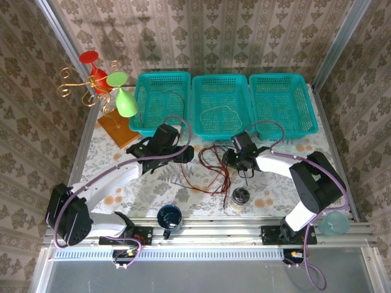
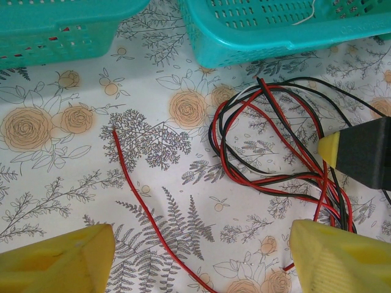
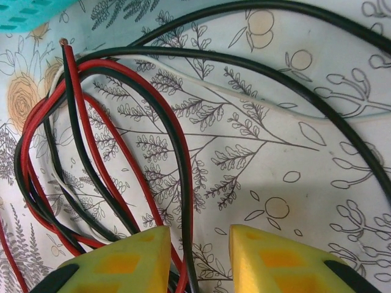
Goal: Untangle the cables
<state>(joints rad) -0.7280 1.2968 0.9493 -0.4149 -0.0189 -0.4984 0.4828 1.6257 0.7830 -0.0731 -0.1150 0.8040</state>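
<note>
**Right jaws straddle two strands at the tangle's edge**

The yellow wedge-shaped fingertips of the right gripper (image 3: 200, 239) stand part-way apart and unclamped, with one red and one black strand running through the gap. The tangle of thin red, black and white cables (image 1: 211, 166) lies on the flower-printed tablecloth (image 1: 146, 189), just in front of the middle teal plastic basket (image 1: 221, 78). The left gripper (image 2: 201, 237) hovers beside the loops, spread wide and empty. The step is best done by pinching one strand only and lifting slowly while the left jaws pin the rest, so the loops loosen rather than tighten.
</note>
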